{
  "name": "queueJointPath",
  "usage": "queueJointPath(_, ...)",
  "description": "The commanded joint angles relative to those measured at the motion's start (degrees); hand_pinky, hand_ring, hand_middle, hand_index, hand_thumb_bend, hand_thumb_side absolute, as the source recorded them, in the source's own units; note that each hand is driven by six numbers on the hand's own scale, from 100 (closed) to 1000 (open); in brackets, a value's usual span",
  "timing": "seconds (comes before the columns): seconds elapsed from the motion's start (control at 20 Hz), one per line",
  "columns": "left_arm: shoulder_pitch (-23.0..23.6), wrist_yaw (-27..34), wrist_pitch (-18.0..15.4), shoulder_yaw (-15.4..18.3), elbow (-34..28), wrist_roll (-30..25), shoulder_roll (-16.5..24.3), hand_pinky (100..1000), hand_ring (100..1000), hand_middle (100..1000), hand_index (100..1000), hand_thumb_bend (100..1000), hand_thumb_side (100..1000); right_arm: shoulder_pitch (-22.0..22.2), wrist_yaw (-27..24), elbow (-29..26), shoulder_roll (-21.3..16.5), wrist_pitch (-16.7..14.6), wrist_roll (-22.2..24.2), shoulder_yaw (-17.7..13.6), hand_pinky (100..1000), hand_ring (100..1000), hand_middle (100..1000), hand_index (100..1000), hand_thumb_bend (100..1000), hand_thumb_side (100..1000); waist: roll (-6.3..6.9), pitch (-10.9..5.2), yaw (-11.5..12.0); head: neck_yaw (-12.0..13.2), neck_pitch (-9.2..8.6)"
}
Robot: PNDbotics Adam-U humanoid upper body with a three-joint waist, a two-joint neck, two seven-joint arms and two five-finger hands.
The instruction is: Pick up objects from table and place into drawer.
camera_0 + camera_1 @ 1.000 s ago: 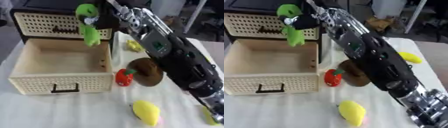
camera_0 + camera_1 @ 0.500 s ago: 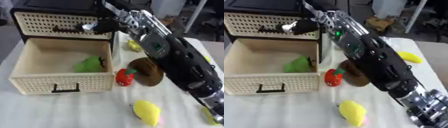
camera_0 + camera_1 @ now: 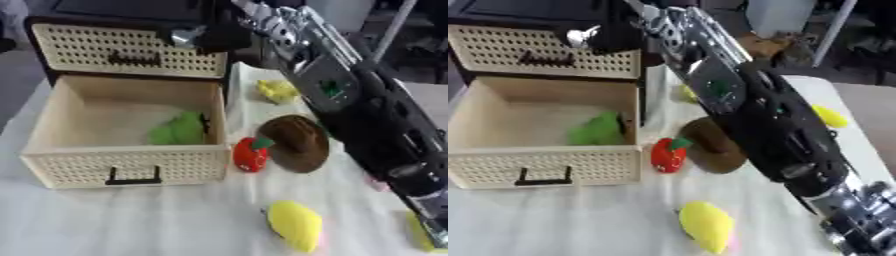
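Open drawer (image 3: 122, 165): cream perforated box with a dark front handle, pulled out at the left of the white surface (image 3: 131, 225). It stands before a dark cabinet (image 3: 52, 30) whose upper drawer (image 3: 131, 52), of the same cream lattice, is closed.

Green soft toy (image 3: 179, 131): lies inside the open drawer, on its floor, against the right wall near the front right corner.

Right robot hand (image 3: 206, 37): black with a silver part, held above the back edge of the open drawer, in front of the upper drawer. It holds nothing; whether its fingers are straight or curled cannot be told. Its arm (image 3: 350, 100) runs from the lower right corner up across the scene.

Red toy with a green top (image 3: 250, 154): stands on the surface just beside the drawer's right front corner, touching the brown item.

Brown rounded item (image 3: 296, 142): lies right of the red toy, partly under the arm.

Small yellow toy (image 3: 276, 91): sits further back, near the drawer's right wall.

Yellow oval toy (image 3: 296, 225): lies on the near surface, well apart from the drawer.

Yellow item (image 3: 829, 116): at the right of the surface, beyond the arm.

Yellow-green item (image 3: 422, 231): at the lower right edge, only partly seen.
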Motion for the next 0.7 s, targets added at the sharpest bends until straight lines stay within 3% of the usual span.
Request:
queueJointPath(0.05, -0.7, -0.1, -0.1, 0.3, -0.7, -0.1, 1.1, 490, 509, 526, 723, 100, 1000, 0.0, -4.0, -6.5, -4.1, 1.7, -1.3, -2.7, 308, 560, 512, 738, 489, 689, 0.67, -1.19, -0.2, 0.6, -0.67)
queueJointPath(0.3, -0.5, -0.2, 0.0, 0.5, -0.7, 0.1, 1.2, 491, 509, 526, 724, 100, 1000, 2.2, -8.3, -13.4, -7.4, 4.6, -3.9, -6.5, 304, 555, 506, 729, 482, 675, 1.22, -1.27, -0.9, 1.1, -0.65)
queueJointPath(0.7, -0.6, -1.3, 0.6, 0.4, -0.7, -0.4, 2.0, 479, 502, 521, 731, 100, 1000, 7.2, -16.2, -20.5, -12.1, 7.0, -13.1, -12.9, 312, 558, 510, 720, 420, 688, 2.4, -1.26, -2.0, 2.5, -0.81)
